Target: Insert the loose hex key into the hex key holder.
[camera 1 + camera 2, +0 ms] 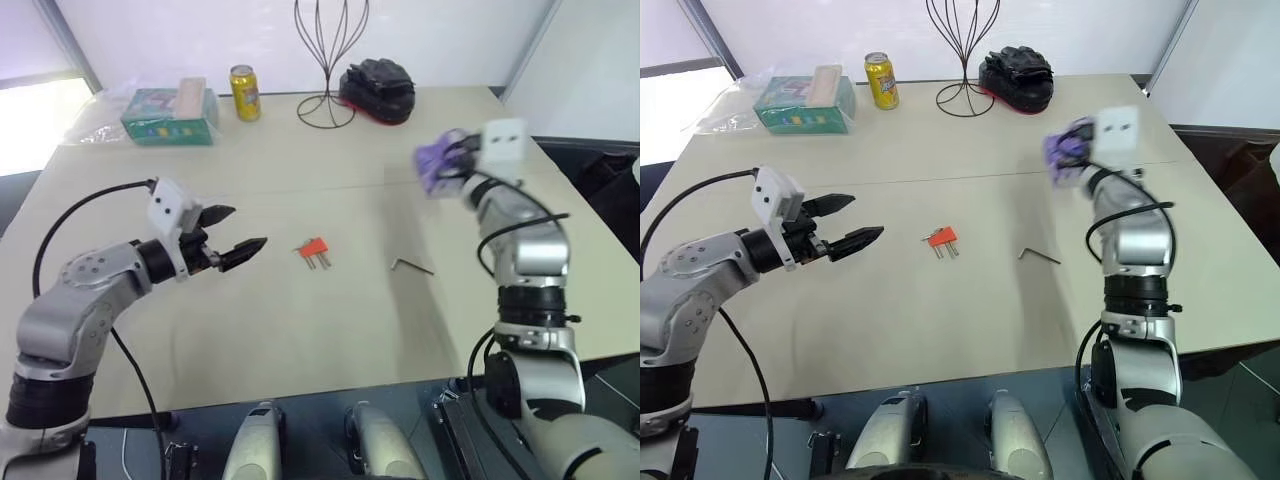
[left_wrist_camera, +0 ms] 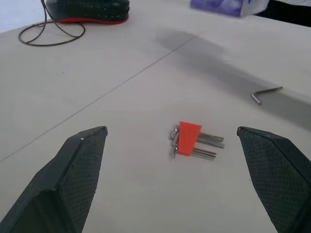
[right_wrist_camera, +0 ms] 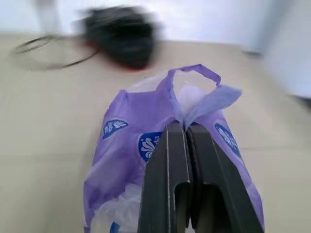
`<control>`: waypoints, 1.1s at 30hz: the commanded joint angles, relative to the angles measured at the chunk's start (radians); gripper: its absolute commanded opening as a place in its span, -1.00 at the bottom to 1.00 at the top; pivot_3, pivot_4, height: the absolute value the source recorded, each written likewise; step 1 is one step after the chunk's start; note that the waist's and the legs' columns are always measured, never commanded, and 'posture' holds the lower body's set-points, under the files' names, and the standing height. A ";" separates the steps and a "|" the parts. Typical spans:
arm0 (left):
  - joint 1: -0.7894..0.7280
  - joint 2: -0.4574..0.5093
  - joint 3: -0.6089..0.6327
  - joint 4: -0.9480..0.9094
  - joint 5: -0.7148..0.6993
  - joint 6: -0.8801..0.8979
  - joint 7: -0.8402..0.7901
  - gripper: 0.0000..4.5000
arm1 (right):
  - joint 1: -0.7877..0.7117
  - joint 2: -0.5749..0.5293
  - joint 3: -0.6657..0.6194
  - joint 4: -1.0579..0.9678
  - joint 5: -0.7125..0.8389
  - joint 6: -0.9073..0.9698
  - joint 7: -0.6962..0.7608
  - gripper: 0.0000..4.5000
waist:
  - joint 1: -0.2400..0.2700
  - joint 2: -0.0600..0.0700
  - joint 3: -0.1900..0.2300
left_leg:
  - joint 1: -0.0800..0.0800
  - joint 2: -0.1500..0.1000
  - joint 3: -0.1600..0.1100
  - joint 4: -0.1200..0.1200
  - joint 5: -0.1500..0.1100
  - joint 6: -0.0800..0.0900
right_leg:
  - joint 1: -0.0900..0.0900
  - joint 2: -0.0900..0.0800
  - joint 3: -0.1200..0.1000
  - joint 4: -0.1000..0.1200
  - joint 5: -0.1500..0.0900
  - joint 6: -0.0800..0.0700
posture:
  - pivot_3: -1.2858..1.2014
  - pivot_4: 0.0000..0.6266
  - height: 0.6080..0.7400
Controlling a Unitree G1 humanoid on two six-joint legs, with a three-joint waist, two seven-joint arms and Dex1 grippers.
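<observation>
The right gripper [image 3: 187,141] is pinched together on a fold of the purple-and-white packet [image 1: 438,160], holding it lifted clear of the bench [image 1: 300,320]; judging by the task, the packet is a piece of clutter being taken out of the way so the work area is free. Below and inboard of that gripper, well apart from it, the loose hex key [image 1: 411,265] lies flat on the bench with its short bent end toward the holder. The left gripper [image 1: 240,232] hangs well above the surface with its two fingers spread wide and nothing between them, pointed at the hex key holder [image 1: 314,249], which lies on its side directly ahead of it and near, its short dark keys fanned out from the orange-red block; this looks like a waiting pose, lined up for a grasp on the holder. The loose key sits farther out beyond the holder from that gripper. The bench is a pale beige top with a thin seam running across it. At its far side stand a yellow can [image 1: 245,93], a green box [image 1: 170,115] in clear plastic wrap, a wire stand [image 1: 331,60] and a black-and-red bundle [image 1: 378,90], with white walls and a bright window behind.
</observation>
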 commanded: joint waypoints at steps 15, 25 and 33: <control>-0.043 -0.027 -0.036 0.028 0.045 -0.058 -0.019 1.00 | -0.054 -0.018 -0.283 0.164 -0.033 0.081 -0.419 -0.99 | -0.019 0.001 0.000 | 0.000 0.000 0.001 -0.001 0.000 0.000 | -0.001 0.000 0.001 0.000 0.000 0.000 | 0.03 -0.52 1.00; -0.033 -0.019 -0.027 0.022 0.046 -0.055 -0.024 1.00 | -0.021 0.044 -0.302 0.017 -0.048 0.150 -0.518 0.46 | -0.027 0.002 0.000 | 0.000 0.000 0.001 -0.002 0.000 0.000 | -0.001 0.001 0.001 0.000 0.000 0.000 | 0.03 -0.52 1.00; -0.039 -0.024 -0.032 0.025 0.048 -0.055 -0.024 1.00 | -0.021 0.010 -0.111 -0.139 -0.073 0.027 -0.374 0.97 | -0.027 0.002 0.001 | 0.000 0.000 0.001 -0.002 0.000 0.000 | -0.001 0.000 0.001 0.000 0.000 0.000 | 0.03 -0.52 1.00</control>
